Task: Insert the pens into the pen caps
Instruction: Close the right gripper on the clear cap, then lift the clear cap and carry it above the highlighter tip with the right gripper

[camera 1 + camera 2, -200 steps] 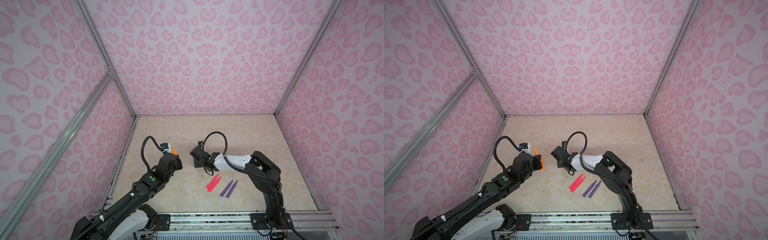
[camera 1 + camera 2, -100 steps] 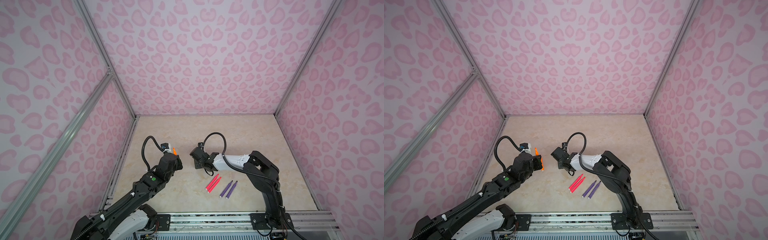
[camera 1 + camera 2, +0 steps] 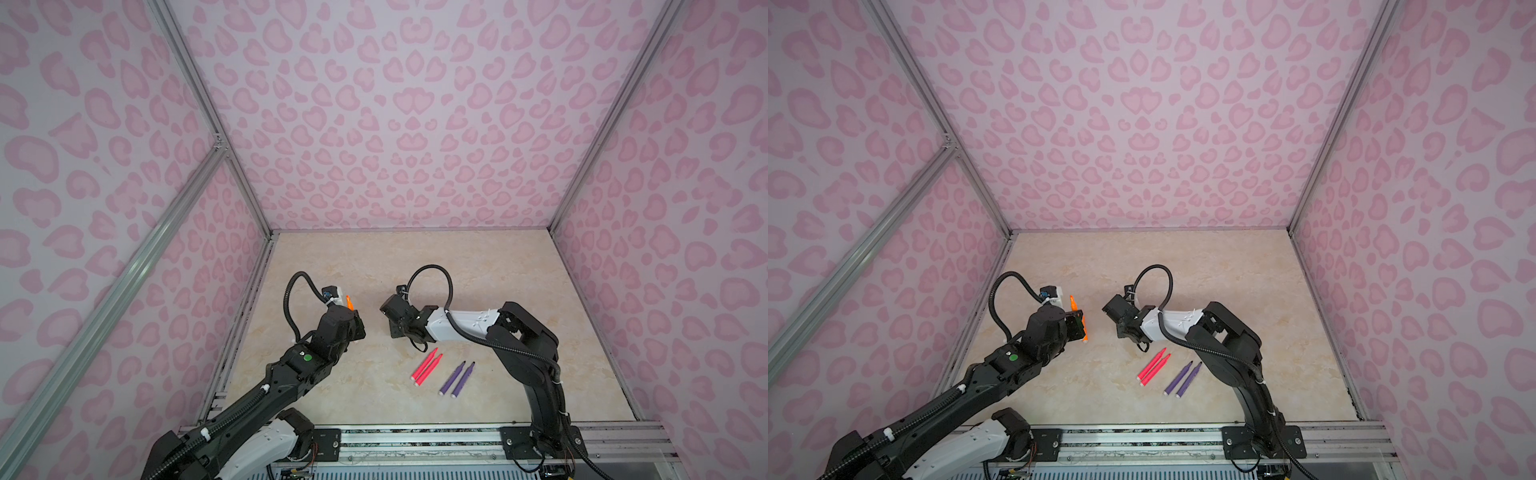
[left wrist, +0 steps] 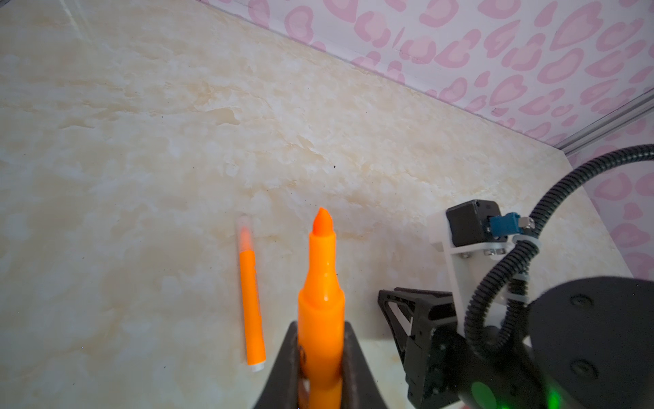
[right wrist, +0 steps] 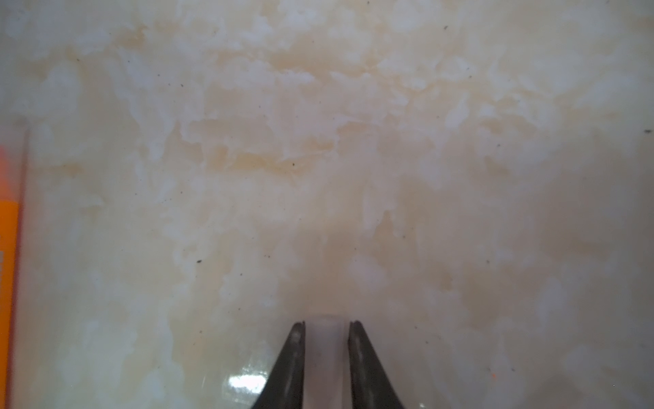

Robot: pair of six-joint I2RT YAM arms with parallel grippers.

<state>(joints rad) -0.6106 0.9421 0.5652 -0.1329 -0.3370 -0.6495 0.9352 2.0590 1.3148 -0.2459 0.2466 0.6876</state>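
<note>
Currently the left gripper (image 4: pixel 320 331) clamps an orange pointed-tip plastic marker pen (image 4: pixel 321 279), uncapped tip raised above the beige marbled tabletop (image 4: pixel 177 141). The right gripper (image 5: pixel 325 327), jaws narrow, is closing on a clear translucent plastic pen cap (image 5: pixel 325 343). A second orange marker pen (image 4: pixel 252 304), capped, lies on the tabletop; two pink-red marker pens (image 3: pixel 424 365) and two purple marker pens (image 3: pixel 452 377) lie near the right gripper.

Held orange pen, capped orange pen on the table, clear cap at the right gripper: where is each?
Held orange pen (image 4: pixel 321 313): left wrist view, barrel, above the jaws.
Capped orange pen (image 4: pixel 252 308): left wrist view, mid-barrel.
Clear cap (image 5: pixel 326 340): right wrist view, tube end between the jaws.
</note>
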